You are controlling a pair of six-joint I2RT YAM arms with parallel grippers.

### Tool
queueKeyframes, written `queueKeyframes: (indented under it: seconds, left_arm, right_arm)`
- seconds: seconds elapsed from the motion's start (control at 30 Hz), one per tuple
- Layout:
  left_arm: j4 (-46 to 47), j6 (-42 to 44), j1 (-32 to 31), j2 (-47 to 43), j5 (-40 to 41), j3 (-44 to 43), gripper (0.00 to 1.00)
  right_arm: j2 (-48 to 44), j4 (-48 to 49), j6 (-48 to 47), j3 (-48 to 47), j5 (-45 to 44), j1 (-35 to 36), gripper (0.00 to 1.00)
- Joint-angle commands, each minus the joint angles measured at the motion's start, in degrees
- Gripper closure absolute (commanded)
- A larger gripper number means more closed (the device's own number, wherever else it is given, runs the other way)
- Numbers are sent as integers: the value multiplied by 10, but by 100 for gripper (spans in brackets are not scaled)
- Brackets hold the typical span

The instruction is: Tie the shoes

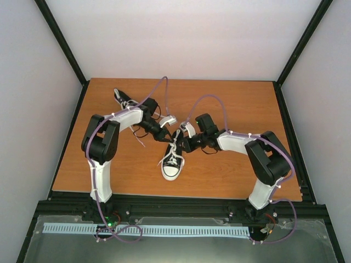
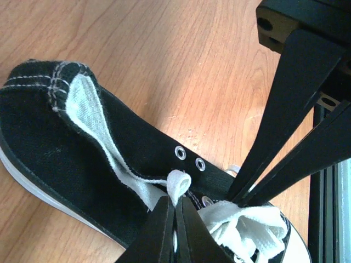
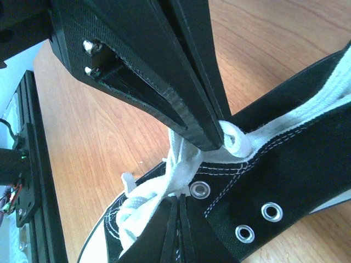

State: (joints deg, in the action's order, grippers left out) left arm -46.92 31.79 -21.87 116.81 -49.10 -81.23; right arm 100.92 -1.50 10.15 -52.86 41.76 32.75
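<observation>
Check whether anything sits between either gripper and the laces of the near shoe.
Nothing visible does. The left gripper and the right gripper are each shut on the laces of the near shoe.

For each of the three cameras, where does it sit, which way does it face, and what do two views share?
Top external: above and behind the arms, facing down at the table; shows both arms, left gripper and right gripper over the near shoe.
Left wrist: at the left gripper, facing down its shut fingers onto the lace.
Right wrist: at the right gripper, facing its own shut fingers.
Both wrist views show that shoe and the other gripper.
</observation>
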Motion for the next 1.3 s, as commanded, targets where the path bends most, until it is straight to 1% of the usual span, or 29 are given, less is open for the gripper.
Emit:
queueKeyframes:
  seconds: [0.0,0.3,0.5,0.67,0.8,1.0,1.27]
  left_arm:
    - [18,-11,5,-31,-2,3,99]
    - [35,-17,8,-66,-15,29,99]
    - [37,-12,8,-69,-20,37,99]
    - [39,-12,7,-69,-30,41,98]
    - [55,-24,6,-62,-37,41,97]
    - [59,-30,3,-51,-40,37,96]
    - [64,-32,2,-64,-19,49,96]
  right_arm:
    - [-31,1,12,18,-38,-9,97]
    - [-47,-18,15,34,-77,-14,97]
    - [-55,-13,17,39,-71,-14,97]
    - [-61,12,38,43,-60,-14,96]
    - [-54,16,42,40,-69,-14,96]
    - [-47,21,43,38,-52,-14,96]
    - [-67,-17,36,46,-106,-14,97]
